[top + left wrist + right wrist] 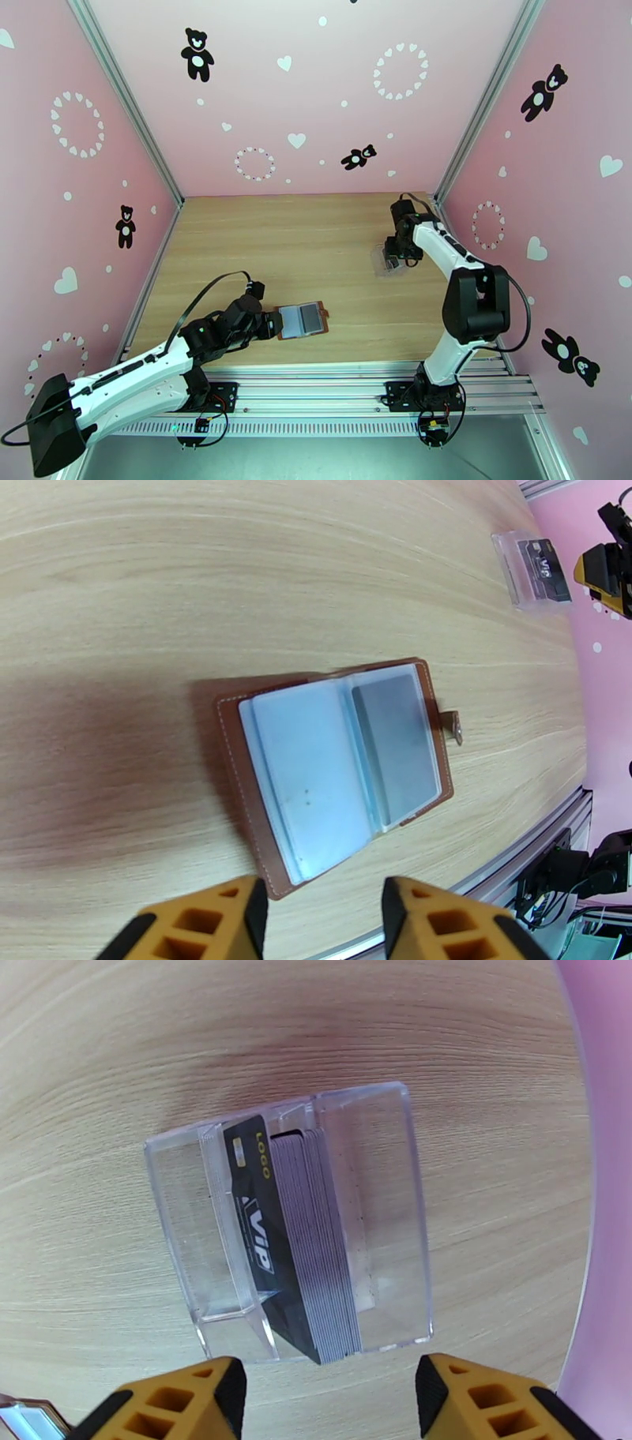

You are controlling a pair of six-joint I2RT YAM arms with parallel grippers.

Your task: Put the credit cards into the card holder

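Standing on edge in a tight stack, the credit cards [308,1244] fill one section of the clear plastic box [395,1197] at the centre of the right wrist view. The front card is dark with pale "VIP" print. The right gripper [332,1390] hovers over them with jaws spread wide and nothing between them.

The likeliest fault is the packing. The cards press face to face, so a pinch may lift several at once, or slip off the thin top edges. The box walls and inner divider close in on the stack, and a finger could catch a wall. The box looks light, so it may skid or rise with the card.

The card holder [340,756] lies open and flat at the middle of the left wrist view, greyish pockets up, snap tab [453,726] toward the right. It is well apart from the box. The left gripper [324,898] sits at the bottom edge just beside its near corner, jaws partly apart and empty. With nothing pinning the holder, it may slide on the wooden table [158,575] when a card is pushed in, and the slim pocket mouth could be missed.
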